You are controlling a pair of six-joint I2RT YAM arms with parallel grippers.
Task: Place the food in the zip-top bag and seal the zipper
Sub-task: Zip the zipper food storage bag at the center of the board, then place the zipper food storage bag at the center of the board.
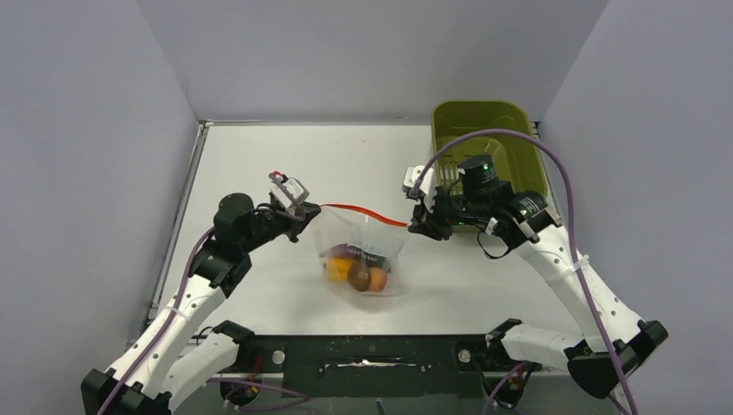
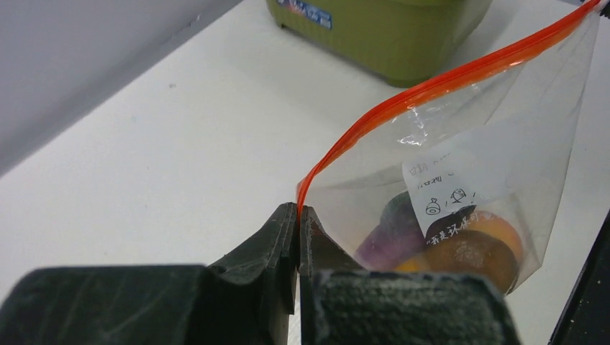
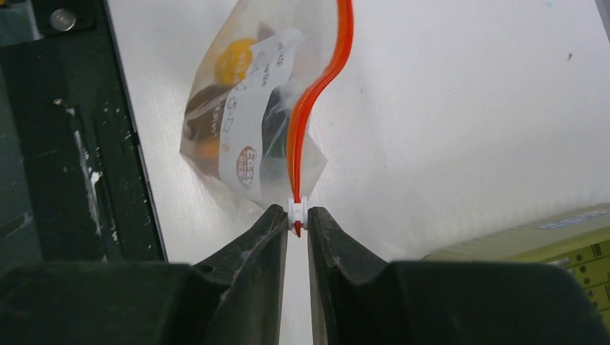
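Note:
The clear zip-top bag (image 1: pixel 363 259) hangs between my two grippers with the food (image 1: pixel 356 275) inside: orange, yellow and dark purple pieces (image 2: pixel 431 241). Its red zipper (image 1: pixel 363 210) hangs slightly slack between them. My left gripper (image 1: pixel 304 210) is shut on the bag's left corner at the zipper's end (image 2: pixel 298 208). My right gripper (image 1: pixel 417 223) is shut on the small white slider (image 3: pixel 297 209) at the zipper's right end. The bag (image 3: pixel 244 115) carries a white printed label (image 2: pixel 442 190).
The olive-green plastic basket (image 1: pixel 493 143) stands at the back right, just behind my right arm; it also shows in the left wrist view (image 2: pixel 381 32) and the right wrist view (image 3: pixel 547 237). The black base rail (image 1: pixel 372 354) runs along the near edge.

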